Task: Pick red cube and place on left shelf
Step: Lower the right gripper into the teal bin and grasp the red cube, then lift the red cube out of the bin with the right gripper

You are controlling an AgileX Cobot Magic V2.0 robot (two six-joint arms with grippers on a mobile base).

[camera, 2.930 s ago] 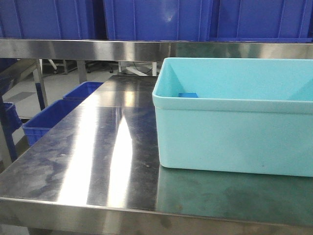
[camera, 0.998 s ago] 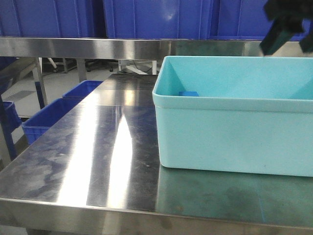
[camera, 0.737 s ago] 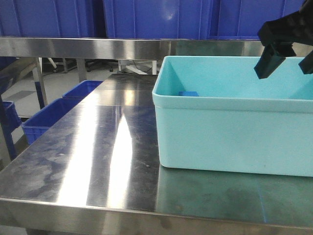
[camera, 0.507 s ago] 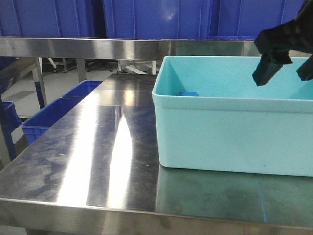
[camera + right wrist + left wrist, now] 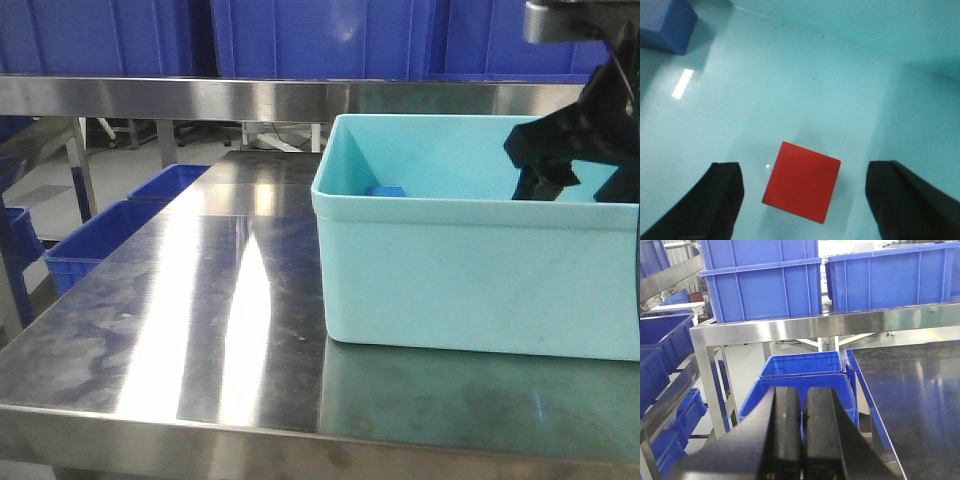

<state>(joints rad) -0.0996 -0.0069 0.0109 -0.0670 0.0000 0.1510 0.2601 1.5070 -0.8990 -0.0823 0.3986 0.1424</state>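
The red cube (image 5: pixel 801 181) sits on the floor of the turquoise tub (image 5: pixel 470 270), turned a little askew to the camera, with nothing resting on it. The right gripper (image 5: pixel 810 200) is spread wide, one dark finger (image 5: pixel 720 200) on each side of the cube and a clear strip of tub floor showing between each finger and the block, so neither touches it. In the front view this arm reaches down over the tub's right end, with the fingertips below the rim. A small blue block (image 5: pixel 662 22) lies well apart from the cube, toward the tub's far left corner (only its top edge peeks over the rim from the front). The tub stands on the right part of the shiny steel table (image 5: pixel 200 300). The left gripper (image 5: pixel 803 400) is pressed together with nothing between its fingers, and it hangs off the table's left edge, pointing toward the left shelf (image 5: pixel 805 329). That shelf's steel front rail carries big blue crates (image 5: pixel 765 285), and more crates stand lower down beneath it.
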